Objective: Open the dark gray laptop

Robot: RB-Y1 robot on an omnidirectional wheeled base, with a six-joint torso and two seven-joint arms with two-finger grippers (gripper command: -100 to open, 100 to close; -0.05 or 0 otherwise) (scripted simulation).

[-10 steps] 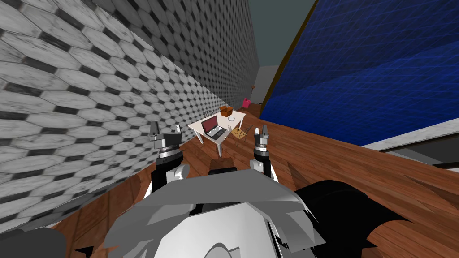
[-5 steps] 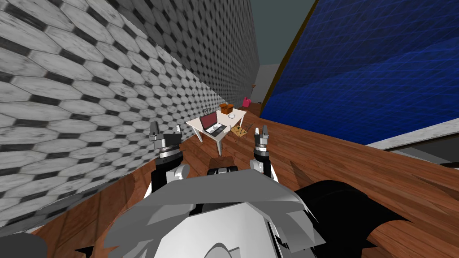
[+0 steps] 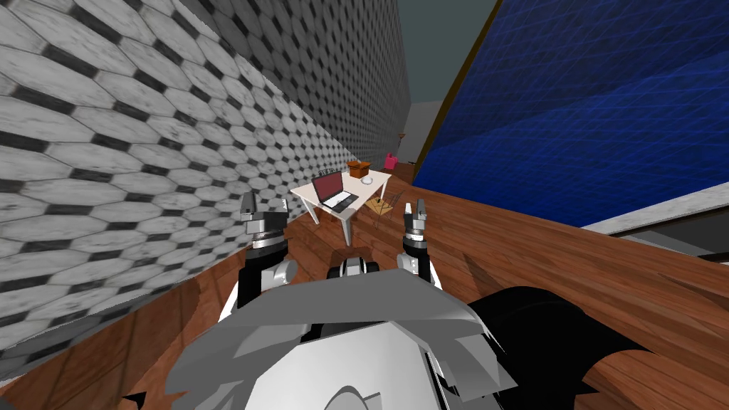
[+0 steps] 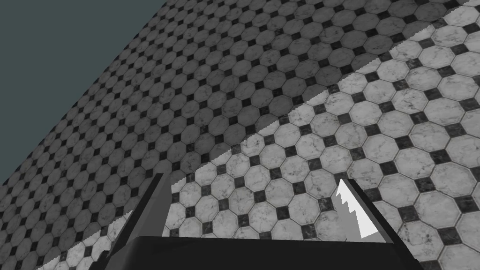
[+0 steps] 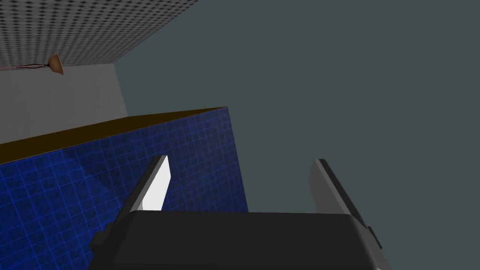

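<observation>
Laptop (image 3: 332,191) open, near table (image 3: 356,205) edge — floor (image 3: 498,238) ahead

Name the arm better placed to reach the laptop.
Left, marginally: the laptop sits left on the table, nearer the left hand than the right hand. Both are open, far short of it.

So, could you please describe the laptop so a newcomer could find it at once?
Follow the grey and black tiled wall to the small white table standing beside it on the wooden floor. At the table's near end sits the dark grey laptop, its lid up. Its dark red screen and flat keyboard set it apart from the brown box and white dish farther back.
</observation>
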